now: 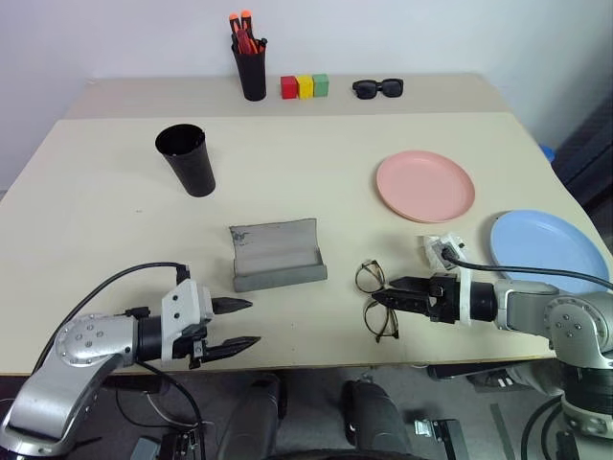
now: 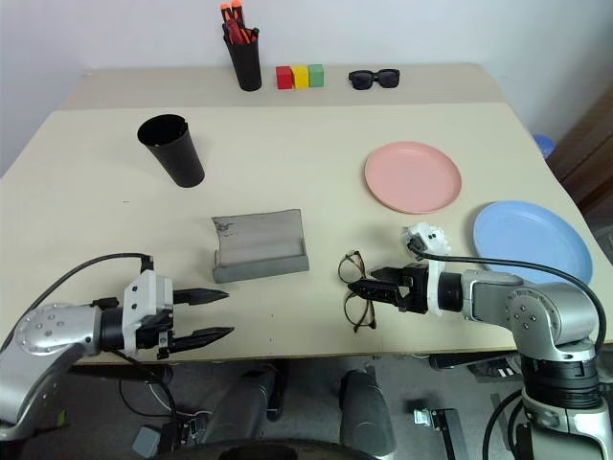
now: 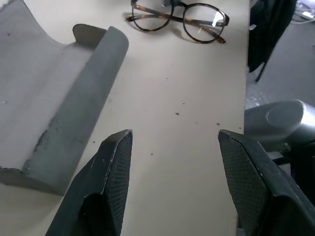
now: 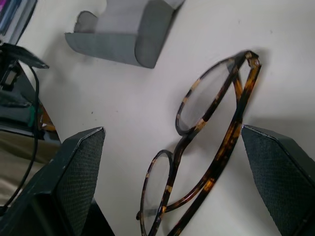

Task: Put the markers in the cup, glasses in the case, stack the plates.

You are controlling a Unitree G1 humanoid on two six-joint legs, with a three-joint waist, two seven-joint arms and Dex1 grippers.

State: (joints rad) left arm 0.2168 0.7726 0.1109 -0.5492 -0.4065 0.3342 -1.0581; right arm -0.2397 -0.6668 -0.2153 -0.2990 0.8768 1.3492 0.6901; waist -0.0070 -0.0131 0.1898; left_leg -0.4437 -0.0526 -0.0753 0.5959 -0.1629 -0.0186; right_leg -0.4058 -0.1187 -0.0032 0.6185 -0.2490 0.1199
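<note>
Grey felt case (image 1: 276,255) lid open; round tortoiseshell wire-thin glasses (image 1: 375,299) beside.

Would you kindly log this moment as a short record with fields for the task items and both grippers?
glasses: folded, lying on the table beside the case
case: lid open, nothing inside
cup: upright, markers in the black holder at the back of the table
pink plate: flat, apart from the blue plate, not stacked
left gripper: open, holding nothing, near the table's front edge
right gripper: open wide, fingers either side of the glasses, not gripping
</note>
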